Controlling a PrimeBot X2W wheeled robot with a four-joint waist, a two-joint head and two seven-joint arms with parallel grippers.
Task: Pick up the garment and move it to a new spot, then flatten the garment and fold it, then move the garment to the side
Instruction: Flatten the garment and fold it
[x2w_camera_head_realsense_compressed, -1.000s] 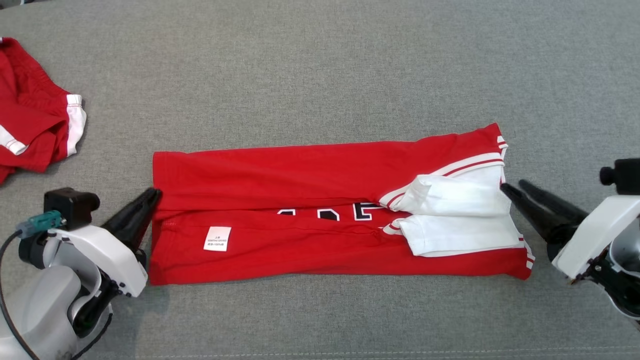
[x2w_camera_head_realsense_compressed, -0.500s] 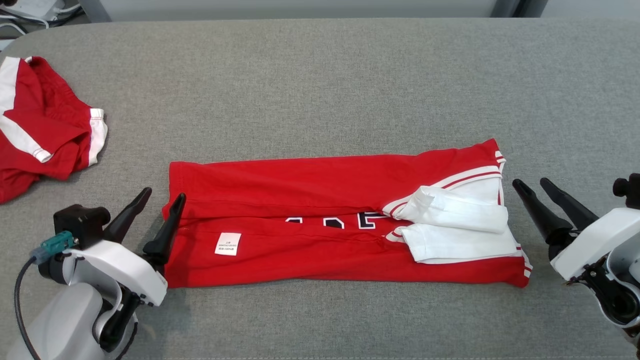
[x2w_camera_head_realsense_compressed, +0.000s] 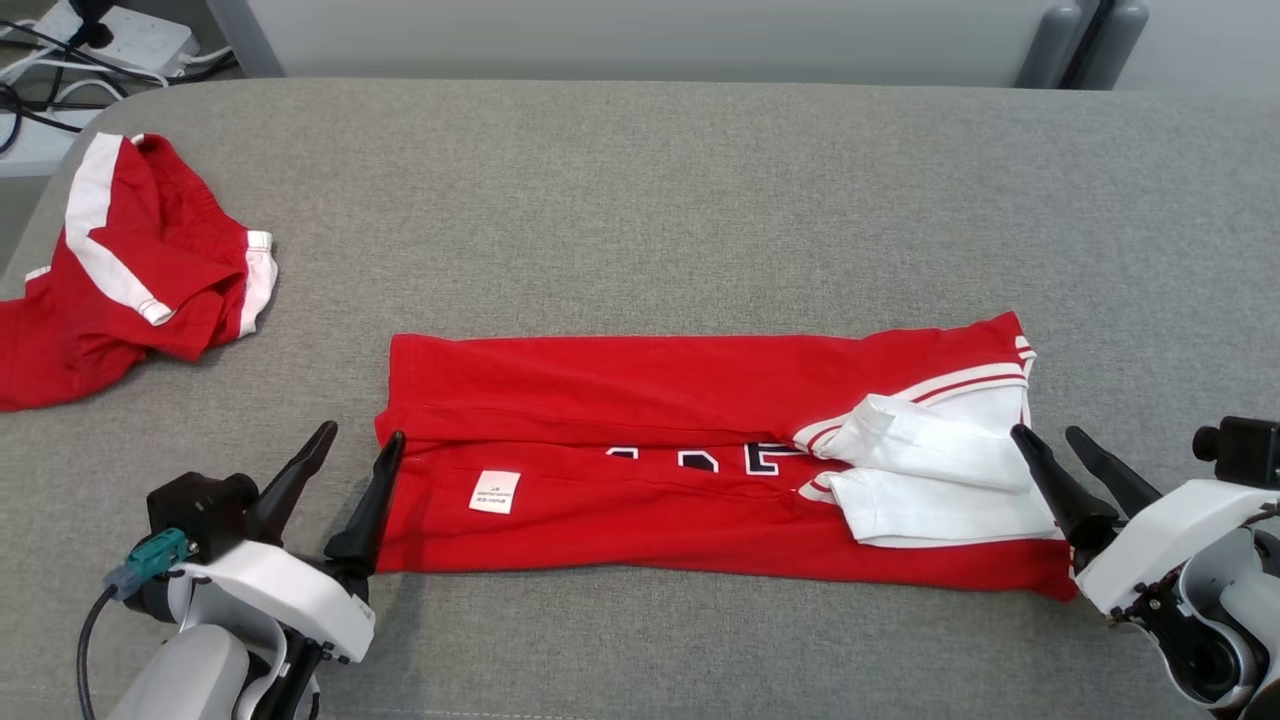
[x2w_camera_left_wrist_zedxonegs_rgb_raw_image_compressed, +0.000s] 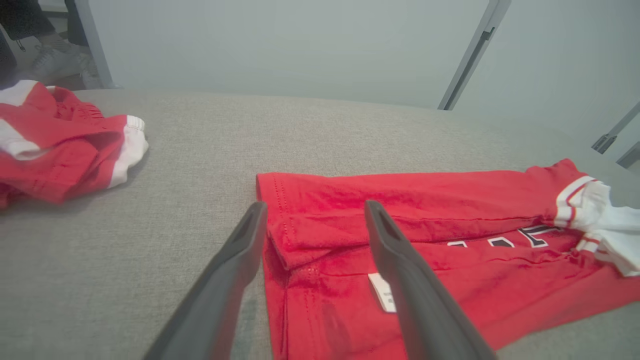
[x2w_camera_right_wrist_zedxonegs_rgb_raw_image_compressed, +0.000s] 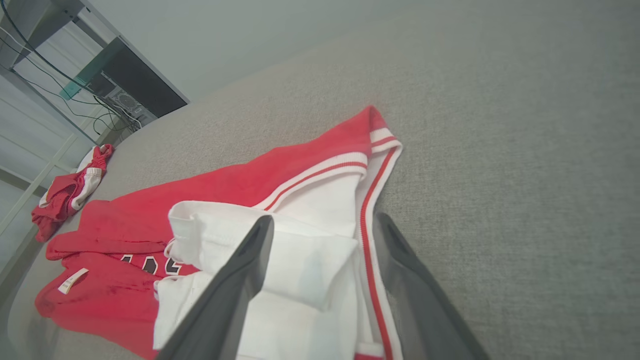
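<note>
1. You have the left gripper (x2w_camera_head_realsense_compressed: 364, 432) at the lower left of the head frame. Jaws are spread wide and nothing is held.
2. In the left wrist view, the left gripper (x2w_camera_left_wrist_zedxonegs_rgb_raw_image_compressed: 316, 205) straddles the garment's short edge. One finger is over the red cloth and the other over the bare grey surface (x2w_camera_left_wrist_zedxonegs_rgb_raw_image_compressed: 150, 240). You cannot tell whether either finger touches.
3. You have the right gripper (x2w_camera_head_realsense_compressed: 1045, 431) at the lower right of the head frame. Its jaws are also wide apart and nothing is held.
4. In the right wrist view, the right gripper (x2w_camera_right_wrist_zedxonegs_rgb_raw_image_compressed: 325, 219) has one finger over the white sleeves (x2w_camera_right_wrist_zedxonegs_rgb_raw_image_compressed: 310, 265). The other finger is just outside the striped hem, over the grey surface. Whether they touch is unclear.
5. The garment (x2w_camera_head_realsense_compressed: 650, 390) lies flat between the two grippers, centre of the head frame. It is folded into a long red band running left to right.
6. A white label (x2w_camera_head_realsense_compressed: 496, 491) sits on the lower fold towards the left. Dark lettering (x2w_camera_head_realsense_compressed: 700, 458) peeks from the seam between the folds, too hidden to read.
7. The white sleeves (x2w_camera_head_realsense_compressed: 930, 470) are tucked at the garment's right end, one stacked above the other.
8. A second red-and-white garment (x2w_camera_head_realsense_compressed: 130, 290) lies crumpled at the upper left of the frame, well apart from the folded one.
9. A white power strip (x2w_camera_head_realsense_compressed: 130, 40) with dark cables lies beyond the grey surface (x2w_camera_head_realsense_compressed: 640, 200), at the top left corner.
</note>
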